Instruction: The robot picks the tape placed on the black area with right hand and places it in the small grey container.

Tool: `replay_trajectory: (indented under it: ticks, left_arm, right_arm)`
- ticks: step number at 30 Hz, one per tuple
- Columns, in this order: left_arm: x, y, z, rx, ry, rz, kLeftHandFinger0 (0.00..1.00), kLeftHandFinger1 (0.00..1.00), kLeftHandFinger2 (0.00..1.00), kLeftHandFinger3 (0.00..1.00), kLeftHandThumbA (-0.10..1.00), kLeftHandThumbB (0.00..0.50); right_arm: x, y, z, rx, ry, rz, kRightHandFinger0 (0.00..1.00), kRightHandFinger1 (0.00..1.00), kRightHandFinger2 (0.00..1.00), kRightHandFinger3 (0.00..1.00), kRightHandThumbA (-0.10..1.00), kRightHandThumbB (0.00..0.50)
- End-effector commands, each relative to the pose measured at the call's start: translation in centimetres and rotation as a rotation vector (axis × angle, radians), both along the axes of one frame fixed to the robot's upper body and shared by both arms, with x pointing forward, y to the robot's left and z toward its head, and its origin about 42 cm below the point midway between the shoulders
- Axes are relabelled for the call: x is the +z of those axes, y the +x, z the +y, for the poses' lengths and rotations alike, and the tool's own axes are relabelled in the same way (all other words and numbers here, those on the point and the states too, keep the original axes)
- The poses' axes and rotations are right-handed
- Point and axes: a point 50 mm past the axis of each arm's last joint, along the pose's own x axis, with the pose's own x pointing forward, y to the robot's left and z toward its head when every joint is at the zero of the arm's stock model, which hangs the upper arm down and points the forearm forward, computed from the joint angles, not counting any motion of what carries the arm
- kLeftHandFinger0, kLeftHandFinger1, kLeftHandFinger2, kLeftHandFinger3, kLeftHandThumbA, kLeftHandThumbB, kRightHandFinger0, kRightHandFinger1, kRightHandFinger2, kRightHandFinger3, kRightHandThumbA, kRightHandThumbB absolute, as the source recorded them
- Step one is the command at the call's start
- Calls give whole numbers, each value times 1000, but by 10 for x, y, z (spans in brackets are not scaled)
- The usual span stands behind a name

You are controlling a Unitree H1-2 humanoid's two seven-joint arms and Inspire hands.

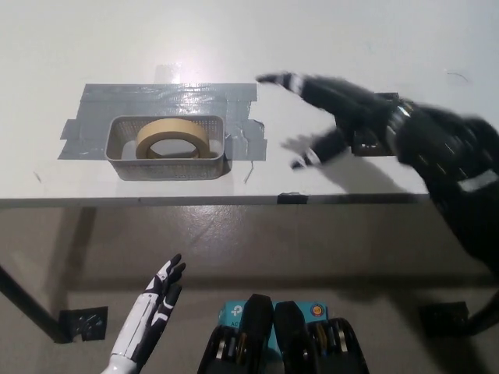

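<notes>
Head view shows the tape point(172, 137) lying inside the small grey container point(167, 165) on the table point(312, 31), the right robot hand point(331, 117) empty with fingers spread, so it should retreat high and clear of the container, while the left robot hand point(152, 315) rests low, fingers apart.

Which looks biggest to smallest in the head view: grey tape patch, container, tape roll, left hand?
1. Grey tape patch, the widest.
2. Container, sitting on the patch.
3. Tape roll, lying inside the container.
Left hand: unranked. It hangs below the table edge, nearer the camera, and looks clearly longer than the roll is wide.
</notes>
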Motion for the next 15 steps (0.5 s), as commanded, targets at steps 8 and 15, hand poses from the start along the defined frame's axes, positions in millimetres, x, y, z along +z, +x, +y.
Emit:
replay_trajectory:
  ticks: [8,15]
  left_arm:
    - [-7,-13,13,68,-9,-43,1000,1000,1000,1000,1000,186]
    - [-13,-20,13,69,-14,-35,1000,1000,1000,1000,1000,182]
  right_arm:
    - [-54,-185,-106,-41,745,73,1000,1000,1000,1000,1000,289]
    - [-153,-185,-100,-263,904,295,1000,1000,1000,1000,1000,255]
